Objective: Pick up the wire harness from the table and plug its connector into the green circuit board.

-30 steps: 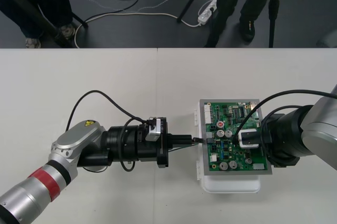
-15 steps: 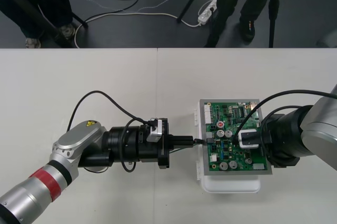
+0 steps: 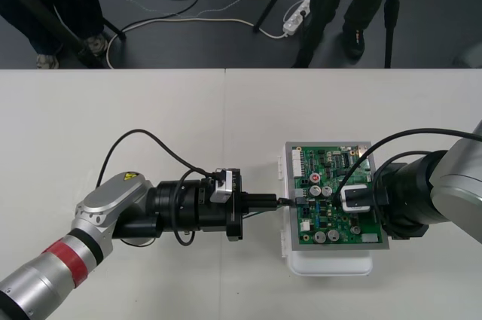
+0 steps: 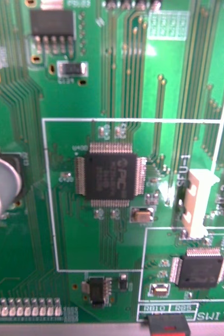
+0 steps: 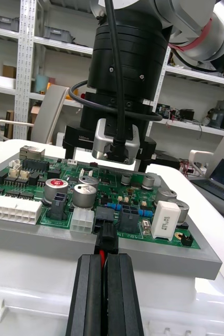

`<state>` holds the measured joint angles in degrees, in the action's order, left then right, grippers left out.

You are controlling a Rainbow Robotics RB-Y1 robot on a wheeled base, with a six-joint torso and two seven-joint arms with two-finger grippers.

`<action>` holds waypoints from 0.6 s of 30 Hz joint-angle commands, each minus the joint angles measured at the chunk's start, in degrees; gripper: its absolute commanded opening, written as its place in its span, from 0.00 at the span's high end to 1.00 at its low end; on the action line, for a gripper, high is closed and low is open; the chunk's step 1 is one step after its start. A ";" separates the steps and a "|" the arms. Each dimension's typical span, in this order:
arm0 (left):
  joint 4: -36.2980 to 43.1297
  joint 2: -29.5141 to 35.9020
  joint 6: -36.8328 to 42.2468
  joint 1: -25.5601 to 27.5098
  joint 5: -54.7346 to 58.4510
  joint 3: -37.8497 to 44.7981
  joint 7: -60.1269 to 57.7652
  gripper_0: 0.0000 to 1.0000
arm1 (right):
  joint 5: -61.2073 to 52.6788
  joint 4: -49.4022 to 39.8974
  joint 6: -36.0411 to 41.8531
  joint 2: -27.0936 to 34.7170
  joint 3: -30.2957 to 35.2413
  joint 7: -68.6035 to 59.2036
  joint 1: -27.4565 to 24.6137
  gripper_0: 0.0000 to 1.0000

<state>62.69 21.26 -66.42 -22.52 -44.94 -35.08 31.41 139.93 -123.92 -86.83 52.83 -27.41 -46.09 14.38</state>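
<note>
The green circuit board (image 3: pixel 335 193) sits on its white base (image 3: pixel 331 263) at the table's right. My left gripper (image 3: pixel 277 201) lies level at the board's left edge, shut on the wire harness (image 5: pixel 105 237). In the left wrist view its fingers (image 5: pixel 88 294) stand pressed together with red wire between them. The black plug (image 5: pixel 106 231) juts past their tips and meets a black connector (image 5: pixel 103 214) on the board's edge; how deep it sits I cannot tell. The right gripper (image 5: pixel 119 142), camera on top, hangs just above the board (image 5: pixel 138 202). Chips on the board (image 4: pixel 109 176) show close up in the right wrist view.
A white multi-pin connector (image 5: pixel 13 209) and capacitors (image 5: pixel 84 193) stand on the board beside the plug. A black cable (image 3: pixel 154 143) loops up from the left arm over the table. Bare tabletop (image 3: pixel 151 102) lies to the left and beyond the board.
</note>
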 commanded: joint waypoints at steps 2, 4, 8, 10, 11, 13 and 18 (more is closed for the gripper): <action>1.99 -2.19 1.47 -2.70 0.73 -1.39 2.95 1.00 | -0.71 -2.12 -0.09 -1.68 0.60 -1.99 1.35 0.00; 1.91 -2.28 1.47 -2.62 0.73 -1.31 2.87 1.00 | -0.62 -2.12 -0.09 -1.68 0.60 -1.99 1.35 0.00; 1.91 -2.19 1.82 -2.79 0.64 -1.31 3.04 1.00 | -0.53 -2.12 -0.09 -1.68 0.60 -1.99 1.35 0.00; 1.99 -2.19 2.00 -2.79 0.55 -1.39 3.04 1.00 | -0.53 -2.12 -0.09 -1.68 0.60 -1.99 1.35 0.00; 1.91 -2.19 2.17 -2.79 0.55 -1.31 3.13 1.00 | -0.53 -2.12 -0.18 -1.68 0.60 -1.99 1.35 0.00; 1.99 -2.28 2.44 -2.97 0.11 -1.39 3.22 1.00 | -0.53 -2.12 -0.18 -1.68 0.60 -1.99 1.35 0.00; 1.91 -2.19 2.96 -3.14 -0.24 -1.39 3.22 1.00 | -0.53 -2.12 -0.18 -1.68 0.60 -1.99 1.35 0.00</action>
<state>62.69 20.81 -65.57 -23.09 -45.00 -35.08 31.41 139.93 -123.92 -86.93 52.80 -27.40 -46.09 14.38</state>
